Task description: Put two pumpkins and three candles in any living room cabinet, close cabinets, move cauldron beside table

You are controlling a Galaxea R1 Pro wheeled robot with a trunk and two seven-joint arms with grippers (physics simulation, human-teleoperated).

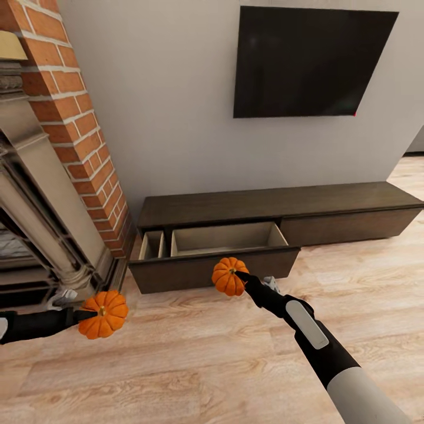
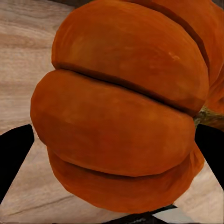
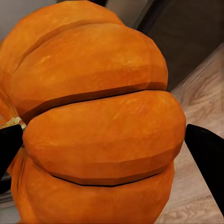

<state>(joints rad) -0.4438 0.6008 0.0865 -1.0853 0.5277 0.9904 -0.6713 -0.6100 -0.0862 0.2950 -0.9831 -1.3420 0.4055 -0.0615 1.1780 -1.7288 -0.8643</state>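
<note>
Two pumpkins, one to each arm: the left gripper (image 1: pixel 88 316) is clenched on one pumpkin (image 1: pixel 104 314) held above the wood floor (image 1: pixel 194 359) in front of the fireplace (image 1: pixel 41 224), while the right gripper (image 1: pixel 244 280) grasps the second pumpkin (image 1: pixel 229 275) just in front of the open drawer (image 1: pixel 212 268) of the cabinet (image 1: pixel 282 203). In the left wrist view its pumpkin (image 2: pixel 121 107) sits between two black fingers (image 2: pixel 14 158) pressed at its sides; in the right wrist view the other pumpkin (image 3: pixel 98 121) is flanked the same way by dark fingers (image 3: pixel 207 158).

One cabinet, long, low and dark brown, stands against the grey wall (image 1: pixel 171 118). Its left drawer is pulled out, showing two pale compartments, a narrow one (image 1: pixel 152 245) and a wide one (image 1: pixel 227 238), both bare inside. The right drawer front (image 1: pixel 347 227) is flush and shut.

One black television (image 1: pixel 309 59) hangs on the wall above the cabinet. A red brick chimney column (image 1: pixel 76 123) rises beside the cabinet's left end, with the stone mantel below it. Pale plank flooring runs across the room
</note>
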